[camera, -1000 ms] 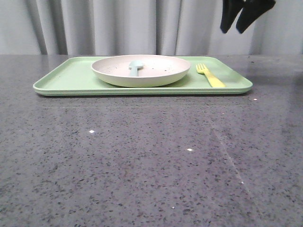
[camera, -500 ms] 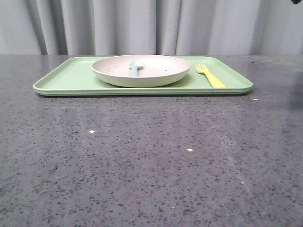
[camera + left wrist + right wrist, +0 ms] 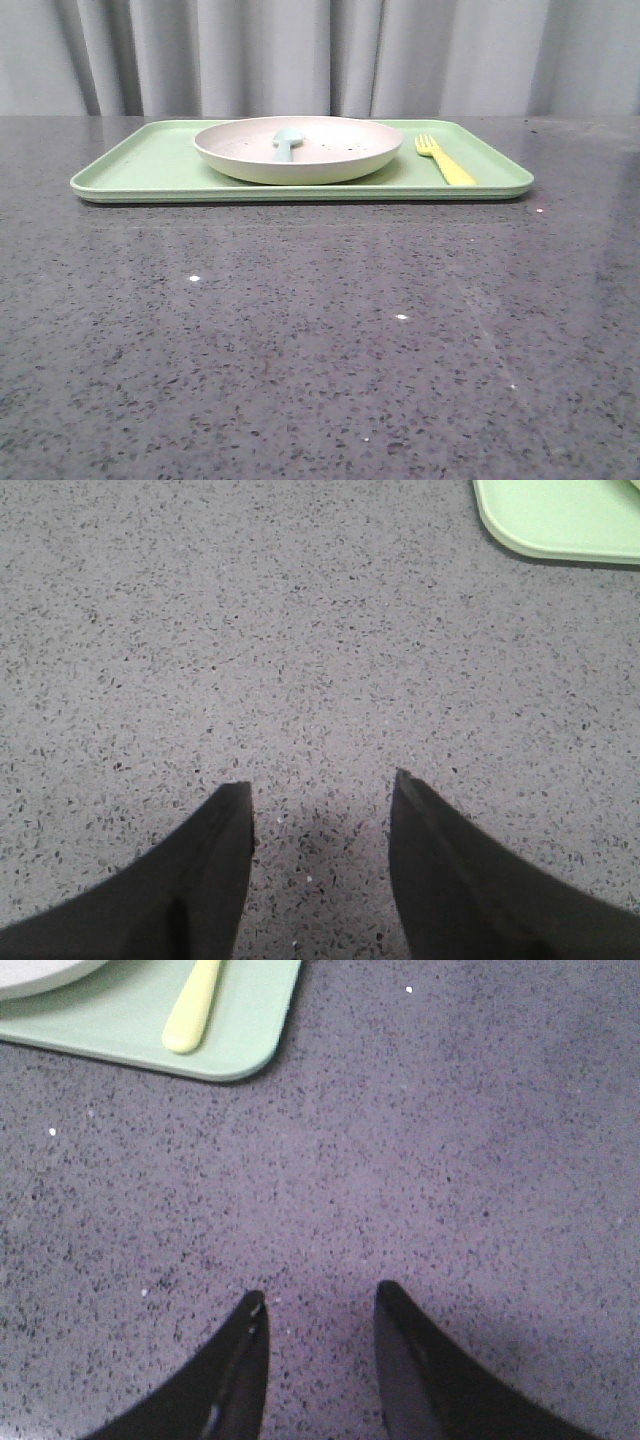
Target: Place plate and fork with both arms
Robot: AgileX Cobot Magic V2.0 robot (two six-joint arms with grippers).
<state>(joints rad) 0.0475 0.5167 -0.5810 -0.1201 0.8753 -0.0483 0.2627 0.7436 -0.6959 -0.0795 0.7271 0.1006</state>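
The off-white speckled plate (image 3: 298, 149) rests on the pale green tray (image 3: 140, 165), and its rim shows at a corner of the right wrist view as plate (image 3: 40, 972). The yellow fork (image 3: 444, 160) lies on the tray to the plate's right; its handle shows as fork (image 3: 193, 1010). My left gripper (image 3: 320, 785) is open above bare countertop, a tray corner (image 3: 560, 520) far from it. My right gripper (image 3: 317, 1295) is open over bare countertop, well short of the tray (image 3: 130, 1035). Neither arm shows in the front view.
A pale blue round-ended utensil (image 3: 286, 142) lies in the plate. The tray sits far back on the dark grey speckled countertop (image 3: 320, 330). Grey curtains (image 3: 300, 55) hang behind the table.
The black gripper at the upper right of the front view has moved right out of that view. Plate, fork and tray have not moved.
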